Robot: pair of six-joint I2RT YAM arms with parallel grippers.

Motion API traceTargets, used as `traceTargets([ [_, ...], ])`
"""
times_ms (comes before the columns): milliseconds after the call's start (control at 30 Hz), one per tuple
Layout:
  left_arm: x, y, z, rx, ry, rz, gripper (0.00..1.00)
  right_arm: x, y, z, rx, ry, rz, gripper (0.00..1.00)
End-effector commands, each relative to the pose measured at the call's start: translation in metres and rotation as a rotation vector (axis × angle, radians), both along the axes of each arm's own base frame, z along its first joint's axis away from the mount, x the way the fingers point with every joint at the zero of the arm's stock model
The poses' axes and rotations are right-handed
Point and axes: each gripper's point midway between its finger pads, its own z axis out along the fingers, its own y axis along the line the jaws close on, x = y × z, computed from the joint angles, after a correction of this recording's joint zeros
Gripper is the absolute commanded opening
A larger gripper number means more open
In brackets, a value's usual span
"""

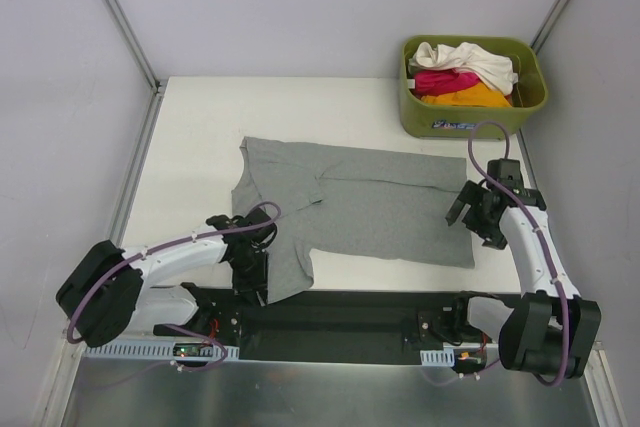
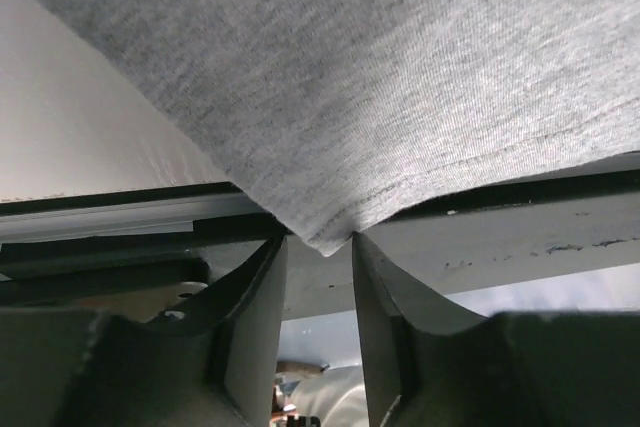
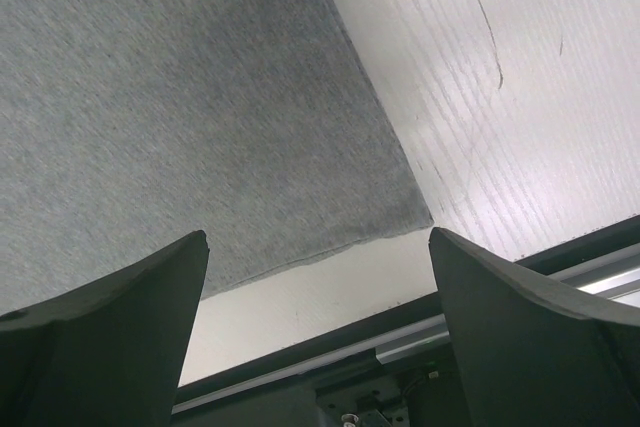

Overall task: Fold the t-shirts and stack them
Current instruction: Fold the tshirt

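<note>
A mid-grey t-shirt [image 1: 360, 202] lies spread flat across the white table [image 1: 200, 127]. My left gripper [image 1: 255, 269] is low at its near-left sleeve. In the left wrist view the jaws of this gripper [image 2: 320, 239] stand narrow with a gap between them. The corner of the grey cloth [image 2: 380, 77] hangs down between the fingertips [image 2: 275, 247]. My right gripper [image 1: 478, 215] hovers wide open above the near-right hem corner of the shirt [image 3: 180, 97], with nothing between its fingertips [image 3: 318, 237]. Cream-white [image 1: 465, 59], magenta-pink [image 1: 445, 80] and orange [image 1: 472, 97] t-shirts sit bunched in the bin.
An olive-green bin [image 1: 475, 119] stands at the table's far right corner. A black rail [image 1: 330, 319] runs along the near edge between the arm bases. White walls close in the table on the left, back and right.
</note>
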Motion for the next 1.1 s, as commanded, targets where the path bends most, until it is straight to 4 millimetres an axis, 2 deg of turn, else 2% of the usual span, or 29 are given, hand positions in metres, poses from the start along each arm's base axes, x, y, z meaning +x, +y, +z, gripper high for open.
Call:
traceTargets([
  [0, 0.014, -0.009, -0.001, 0.002, -0.041, -0.003, 0.19, -0.002, -0.004, 0.006, -0.007, -0.037, -0.043, 0.97],
  [67, 0.019, -0.011, 0.000, 0.004, -0.059, 0.000, 0.10, -0.005, -0.003, 0.007, -0.004, -0.048, -0.049, 0.97],
  [100, 0.022, -0.011, 0.001, 0.005, -0.071, -0.001, 0.00, -0.008, -0.002, 0.005, 0.002, -0.044, -0.052, 0.97],
  [267, 0.033, -0.023, 0.016, -0.061, -0.126, -0.014, 0.00, -0.027, -0.001, 0.002, 0.007, -0.014, -0.093, 0.97],
  [333, 0.036, -0.029, 0.026, -0.108, -0.158, -0.024, 0.00, -0.042, -0.006, -0.002, -0.013, 0.024, -0.139, 0.97],
  [433, 0.044, -0.041, 0.047, -0.186, -0.218, -0.033, 0.00, -0.054, -0.011, -0.001, -0.025, 0.010, -0.224, 0.97],
  [467, 0.046, -0.043, 0.052, -0.200, -0.234, -0.038, 0.00, -0.059, -0.009, -0.006, -0.014, 0.014, -0.238, 0.97],
  [533, 0.051, -0.046, 0.062, -0.230, -0.271, -0.041, 0.00, -0.056, -0.003, -0.010, 0.031, -0.023, -0.284, 0.97],
  [600, 0.056, -0.050, 0.071, -0.251, -0.301, -0.051, 0.00, -0.058, 0.003, -0.021, 0.070, -0.016, -0.321, 0.97],
  [767, 0.068, -0.059, 0.090, -0.288, -0.360, -0.075, 0.00, -0.051, 0.002, -0.036, 0.091, -0.002, -0.360, 0.99],
  [1067, 0.103, -0.063, 0.117, -0.290, -0.500, -0.047, 0.00, -0.040, 0.009, -0.066, 0.152, 0.028, -0.375, 0.77],
])
